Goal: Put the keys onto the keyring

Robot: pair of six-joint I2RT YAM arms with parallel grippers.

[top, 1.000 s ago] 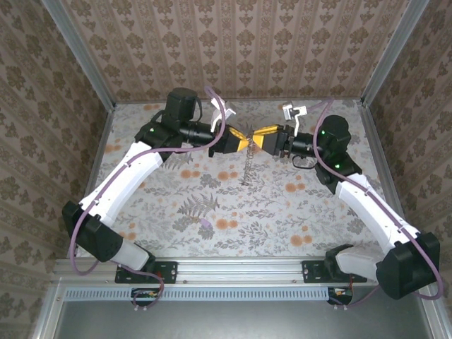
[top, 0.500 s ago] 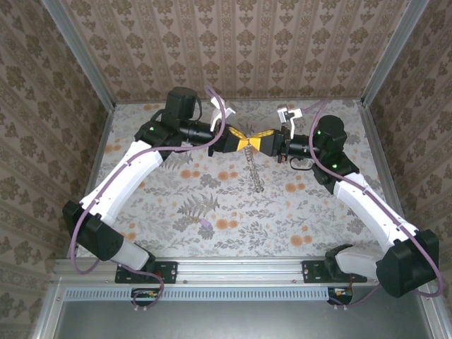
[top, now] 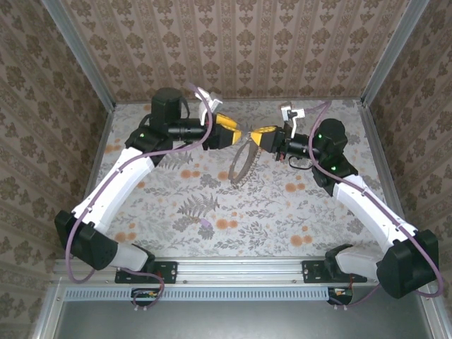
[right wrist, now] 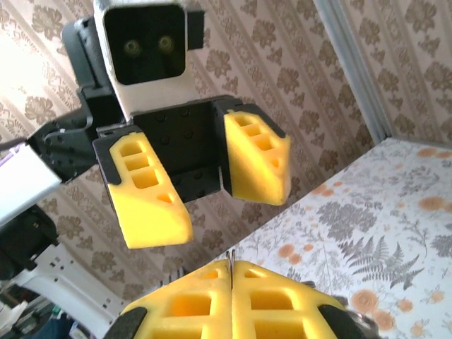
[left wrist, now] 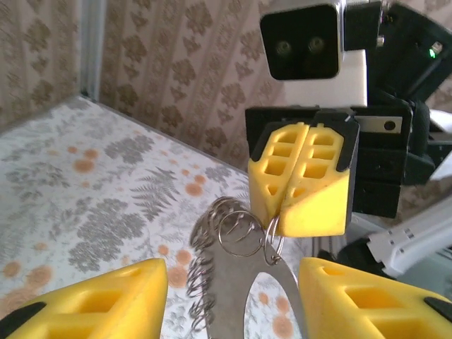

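Note:
The keyring (top: pixel 242 157), a thin dark metal oval loop, hangs above the floral table from my right gripper (top: pixel 256 133). That gripper is shut on the loop's top. The keys (top: pixel 236 176) run along its right side as a jagged silvery chain. In the left wrist view the right gripper (left wrist: pixel 286 212) pinches a ring at the top of the keyring (left wrist: pixel 233 304), and the keys (left wrist: pixel 200 263) bunch on its left. My left gripper (top: pixel 235 130) is open just left of the loop and holds nothing; its fingers (left wrist: pixel 92 304) stand on either side of the hanging metal. A sliver of wire pokes from the shut right gripper (right wrist: pixel 232 272), with the open left gripper (right wrist: pixel 212 198) facing it.
Patterned walls enclose the floral table (top: pixel 282 212) at the back and both sides. An aluminium rail (top: pixel 233 268) runs along the near edge between the arm bases. A purple cable (top: pixel 205 222) trails onto the table near the left arm.
My left gripper has opened and pulled back to the left. The keyring now hangs from the shut right gripper alone and has swung to show as an oval.

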